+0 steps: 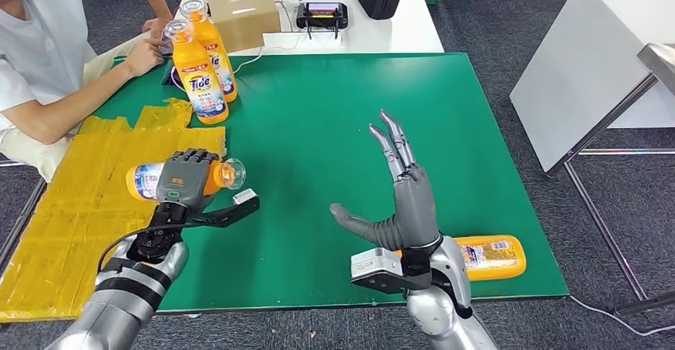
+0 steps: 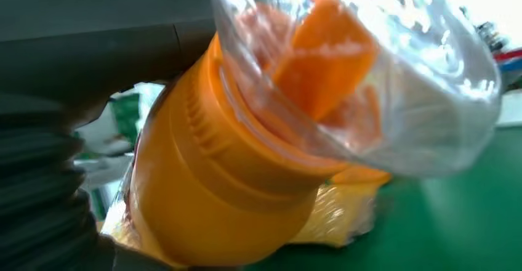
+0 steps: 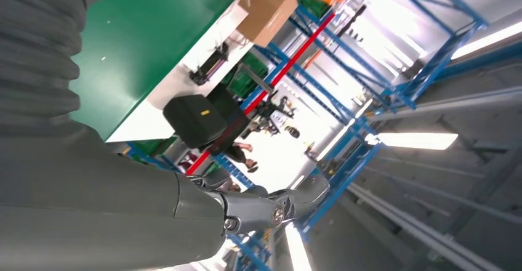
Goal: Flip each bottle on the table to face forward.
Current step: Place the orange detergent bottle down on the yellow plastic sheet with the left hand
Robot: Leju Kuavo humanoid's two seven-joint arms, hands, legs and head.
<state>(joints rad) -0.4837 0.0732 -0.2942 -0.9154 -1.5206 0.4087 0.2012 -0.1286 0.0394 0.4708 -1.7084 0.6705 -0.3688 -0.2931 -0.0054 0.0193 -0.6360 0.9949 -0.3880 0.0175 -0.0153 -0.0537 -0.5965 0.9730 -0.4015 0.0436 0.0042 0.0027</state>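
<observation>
two upright bottles (image 1: 204, 75) read "tide"; left hand (image 1: 185, 178) grips a sideways bottle (image 1: 145, 180), right hand (image 1: 407, 199) spread empty.

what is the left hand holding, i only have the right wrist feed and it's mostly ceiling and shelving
Observer: The left hand grips an orange bottle, held sideways above the yellow sheet.
Operator: any bottles standing yet
Observer: Two Tide bottles stand upright at the far left of the green table, labels toward the robot.
Operator: anything left lying down
Observer: One orange bottle lies on its side at the near edge, just behind the right hand, which is open with its fingers spread.
</observation>
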